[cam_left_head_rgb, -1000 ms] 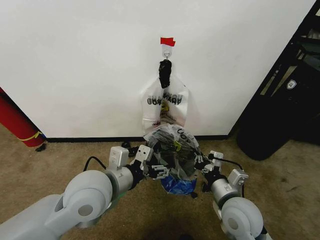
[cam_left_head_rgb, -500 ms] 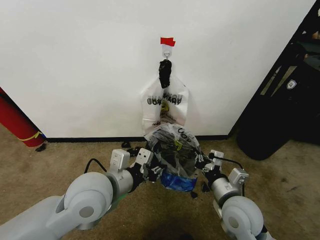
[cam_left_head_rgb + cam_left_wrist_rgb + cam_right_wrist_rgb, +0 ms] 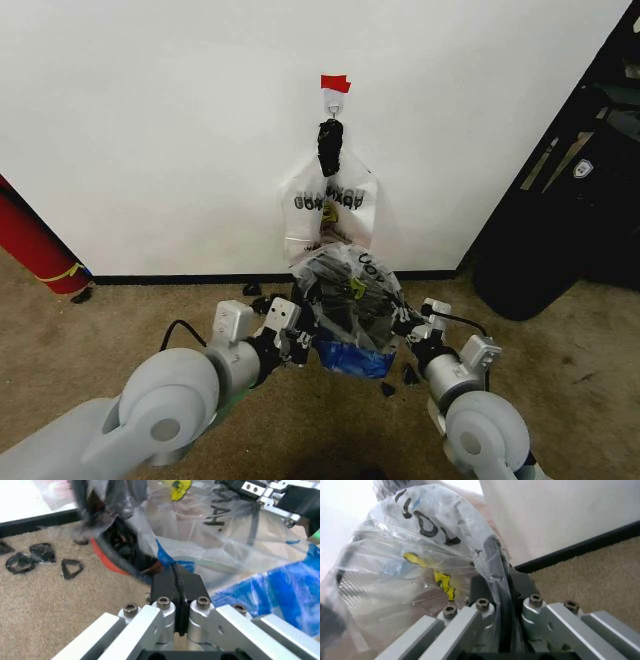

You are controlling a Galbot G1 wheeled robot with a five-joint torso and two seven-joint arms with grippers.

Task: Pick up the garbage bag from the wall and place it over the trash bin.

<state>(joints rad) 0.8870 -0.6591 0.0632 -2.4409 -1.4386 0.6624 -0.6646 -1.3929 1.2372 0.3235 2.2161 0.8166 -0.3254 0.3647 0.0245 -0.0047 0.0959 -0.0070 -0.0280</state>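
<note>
Stretching now: both grippers hold the garbage bag [image 3: 350, 300] over the trash bin [image 3: 335, 310], which stands on the carpet just in front of the wall [image 3: 150, 120].
Head view: the left gripper [image 3: 298, 340] is at the bag's left edge and the right gripper [image 3: 405, 328] at its right edge; a whitish printed bag [image 3: 330, 205] hangs from the hook above.
Left wrist view: the left gripper [image 3: 177, 588] has its jaws pressed together on the blue-patched film; the bin's red bottom rim [image 3: 107, 560] shows through the plastic, with black scraps [image 3: 35, 557] on the carpet beside it.
Right wrist view: the right gripper [image 3: 502, 592] is clamped on a fold of the clear film, the mesh visible behind it.
Risk 1: the thin film looks likely to tear if the 2 arms pull apart too hard.
Risk 2: the light bin could tip or slide if the bag snags its rim.
Risk 3: a slipped pinch would let 1 side spring off the bin.
</note>
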